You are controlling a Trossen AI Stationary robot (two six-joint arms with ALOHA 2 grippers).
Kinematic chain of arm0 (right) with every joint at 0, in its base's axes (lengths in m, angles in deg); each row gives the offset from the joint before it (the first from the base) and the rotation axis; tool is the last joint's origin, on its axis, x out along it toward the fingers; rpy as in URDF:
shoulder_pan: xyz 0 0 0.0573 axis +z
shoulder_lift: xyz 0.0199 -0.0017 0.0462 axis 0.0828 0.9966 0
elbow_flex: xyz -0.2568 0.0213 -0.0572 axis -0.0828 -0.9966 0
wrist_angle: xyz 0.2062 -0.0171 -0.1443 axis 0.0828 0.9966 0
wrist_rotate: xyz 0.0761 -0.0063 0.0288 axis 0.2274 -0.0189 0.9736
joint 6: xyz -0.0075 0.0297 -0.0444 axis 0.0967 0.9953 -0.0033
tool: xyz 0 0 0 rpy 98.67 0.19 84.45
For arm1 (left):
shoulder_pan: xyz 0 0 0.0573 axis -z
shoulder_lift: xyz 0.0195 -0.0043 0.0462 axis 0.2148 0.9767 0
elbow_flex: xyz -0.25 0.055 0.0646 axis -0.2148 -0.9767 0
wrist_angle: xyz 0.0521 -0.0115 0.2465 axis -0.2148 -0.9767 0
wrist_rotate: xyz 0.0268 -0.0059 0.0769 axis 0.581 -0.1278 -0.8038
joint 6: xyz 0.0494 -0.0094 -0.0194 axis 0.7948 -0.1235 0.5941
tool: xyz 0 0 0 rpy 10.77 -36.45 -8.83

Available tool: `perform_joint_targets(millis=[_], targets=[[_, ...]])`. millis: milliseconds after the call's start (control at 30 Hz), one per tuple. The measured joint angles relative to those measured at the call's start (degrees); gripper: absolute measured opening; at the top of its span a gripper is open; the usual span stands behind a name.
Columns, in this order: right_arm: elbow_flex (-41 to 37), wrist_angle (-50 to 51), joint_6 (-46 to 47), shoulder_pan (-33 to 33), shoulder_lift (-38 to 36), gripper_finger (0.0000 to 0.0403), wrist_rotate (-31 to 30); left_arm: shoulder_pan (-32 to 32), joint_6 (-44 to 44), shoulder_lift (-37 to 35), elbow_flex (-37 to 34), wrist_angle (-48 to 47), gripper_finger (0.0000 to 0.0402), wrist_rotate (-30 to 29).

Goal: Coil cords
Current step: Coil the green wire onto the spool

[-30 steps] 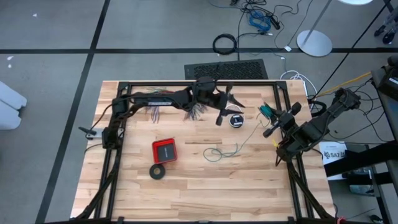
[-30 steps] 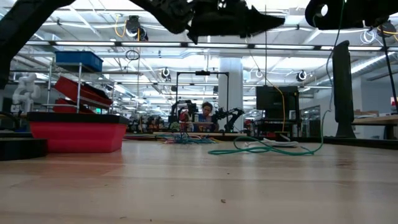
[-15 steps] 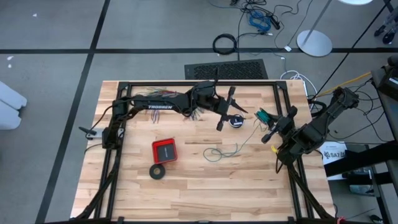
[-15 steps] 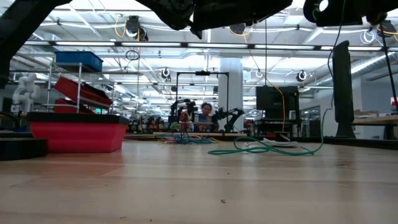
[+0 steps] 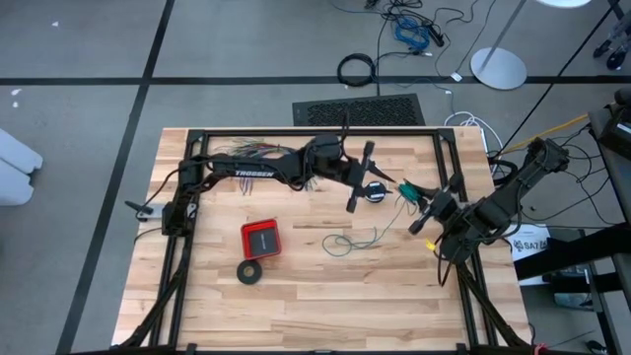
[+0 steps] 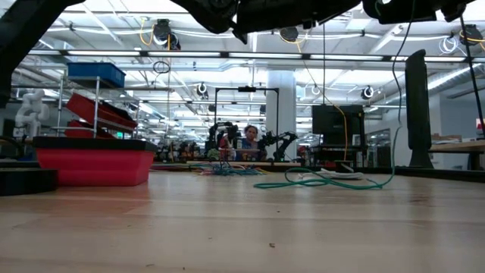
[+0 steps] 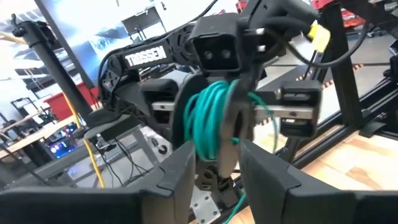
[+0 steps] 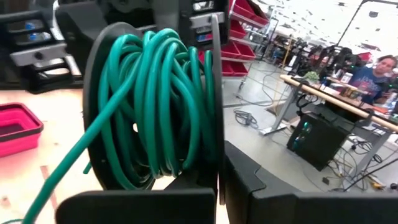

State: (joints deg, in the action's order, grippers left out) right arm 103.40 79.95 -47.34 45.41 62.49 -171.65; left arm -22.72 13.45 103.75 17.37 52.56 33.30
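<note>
Several loops of the teal cord (image 8: 155, 106) are wound into a coil (image 5: 406, 190) on a black spool held by my right gripper (image 5: 412, 197), which is shut and held level above the table's right half. From the coil a strand drops to a loose loop (image 5: 347, 241) lying on the wood. My left gripper (image 7: 216, 155) faces the coil from the table's left, open, with its fingertips at either side of the coil. A small black round piece (image 5: 375, 193) lies on the table below the two grippers. My left gripper's fingertips (image 7: 186, 155) stand level at the coil's two sides; I cannot tell whether they touch it. My right gripper carries the spool by its rim in its shut fingers (image 7: 227, 134), which point level toward the table's left. The coil is clear of the table, and its tail (image 8: 62, 168) hangs slack.
A red box (image 5: 261, 239) and a black tape ring (image 5: 250, 272) sit at the near left of the middle. A fan of many-coloured wires (image 5: 314, 183) lies under my left arm. A black frame (image 5: 296, 132) runs around the tabletop.
My right gripper has carried the coil toward the table's left and slightly toward the near edge, turning at the wrist. My left gripper has shifted slightly toward the near edge. The gap between the two has closed. The loose loop on the wood has stayed where it was.
</note>
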Motion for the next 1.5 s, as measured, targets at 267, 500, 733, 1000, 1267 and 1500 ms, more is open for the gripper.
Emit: perform_joint_targets(millis=[267, 500, 733, 1000, 1267, 1500], targets=[[0.0, -2.9, -3.3, 0.1, 0.9, 0.0000, 0.4, 0.1, -1.9, 0.0, 0.0, 0.0, 0.0204, 0.2], [0.0, -2.9, -3.3, 0.1, 0.9, 0.0000, 0.5, 0.8, -2.1, 0.1, 0.0, -0.5, 0.0199, 0.5], [0.0, -2.9, -3.5, 0.1, 0.9, 0.0000, 1.8, 0.7, -2.1, 0.1, 0.0, -1.0, 0.0128, 2.6], [0.0, -3.3, -4.0, -1.2, 1.0, 0.0000, 2.0, 1.4, -2.0, 0.1, 0.0, -1.6, 0.0088, 2.4], [0.0, -4.1, -4.8, -1.6, 1.4, 0.0000, 2.0, 1.6, -1.9, 0.1, 0.0, -1.7, 0.0046, 1.6], [0.0, -3.9, -6.4, -1.2, 1.4, 0.0000, 1.9, 1.0, -1.6, 0.1, 0.0, -2.9, 0.0004, 2.3]])
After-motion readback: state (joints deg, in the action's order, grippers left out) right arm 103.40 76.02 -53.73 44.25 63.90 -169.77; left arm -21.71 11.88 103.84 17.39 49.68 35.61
